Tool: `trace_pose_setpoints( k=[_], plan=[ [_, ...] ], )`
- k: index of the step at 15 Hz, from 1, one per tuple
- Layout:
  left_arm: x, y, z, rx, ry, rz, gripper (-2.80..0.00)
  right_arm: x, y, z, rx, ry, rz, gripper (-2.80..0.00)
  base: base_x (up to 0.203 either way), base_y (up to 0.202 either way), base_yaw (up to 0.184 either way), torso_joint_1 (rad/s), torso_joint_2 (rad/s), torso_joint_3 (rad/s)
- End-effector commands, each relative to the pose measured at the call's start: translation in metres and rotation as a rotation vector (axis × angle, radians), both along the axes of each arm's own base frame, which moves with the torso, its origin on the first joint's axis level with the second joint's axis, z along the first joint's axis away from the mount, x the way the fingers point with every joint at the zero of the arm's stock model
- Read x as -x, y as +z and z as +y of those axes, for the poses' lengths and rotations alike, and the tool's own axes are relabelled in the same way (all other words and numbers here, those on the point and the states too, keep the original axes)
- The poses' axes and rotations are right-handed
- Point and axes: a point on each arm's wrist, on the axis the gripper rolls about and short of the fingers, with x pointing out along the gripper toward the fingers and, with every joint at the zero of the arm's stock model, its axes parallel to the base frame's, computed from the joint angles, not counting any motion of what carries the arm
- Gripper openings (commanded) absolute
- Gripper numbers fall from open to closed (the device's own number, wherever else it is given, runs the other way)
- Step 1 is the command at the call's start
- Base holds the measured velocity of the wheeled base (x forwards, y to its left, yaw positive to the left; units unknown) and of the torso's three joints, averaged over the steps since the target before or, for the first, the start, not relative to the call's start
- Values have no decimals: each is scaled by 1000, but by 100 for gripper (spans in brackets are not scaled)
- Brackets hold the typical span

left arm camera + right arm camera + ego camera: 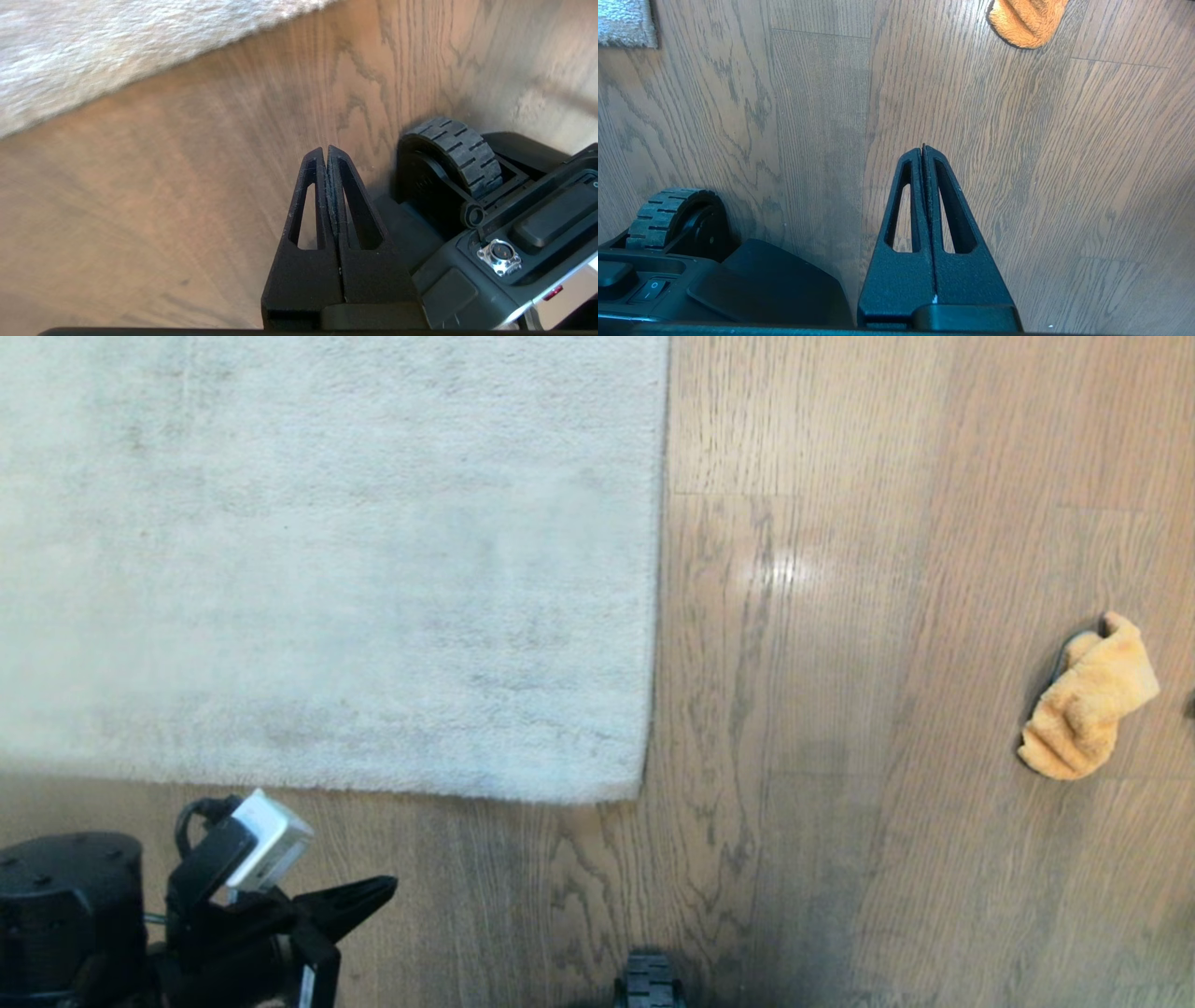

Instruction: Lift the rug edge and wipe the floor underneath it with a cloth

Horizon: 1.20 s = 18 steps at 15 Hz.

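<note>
Rug edge flat, no labels

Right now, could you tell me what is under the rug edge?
The rug edge lies flat on the floor; bare planks show beside it. The floor beneath is covered and cannot be seen.

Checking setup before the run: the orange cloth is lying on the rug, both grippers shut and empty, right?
Not quite. The head view shows the cloth on the bare floor, well apart from the rug edge. Both grippers are shut and empty.

Small dark object at far right edge, cut off, unidentifiable.
</note>
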Motion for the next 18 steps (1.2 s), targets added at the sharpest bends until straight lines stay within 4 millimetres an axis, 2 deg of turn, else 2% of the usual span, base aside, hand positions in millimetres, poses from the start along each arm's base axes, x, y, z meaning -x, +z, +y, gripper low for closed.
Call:
trace_pose_setpoints(
  k=[1, 6, 9, 13, 18],
  plan=[
    [20, 9, 11, 24, 38, -91, -280, 0, 0, 0, 1, 0, 2, -280, 0, 0, 0, 0, 0, 0],
    [39, 25, 35, 5, 185, -254, -280, 0, 0, 0, 1, 0, 2, -280, 0, 0, 0, 0, 0, 0],
    [56, 29, 41, 1, 236, -297, -280, 0, 0, 0, 1, 0, 1, -280, 0, 0, 0, 0, 0, 0],
    [87, 25, 45, -2, 294, -330, -280, 0, 0, 0, 1, 0, 1, -280, 0, 0, 0, 0, 0, 0],
    [124, 10, 44, 17, 324, -355, -280, 0, 0, 0, 1, 0, 1, -280, 0, 0, 0, 0, 0, 0]
  ],
)
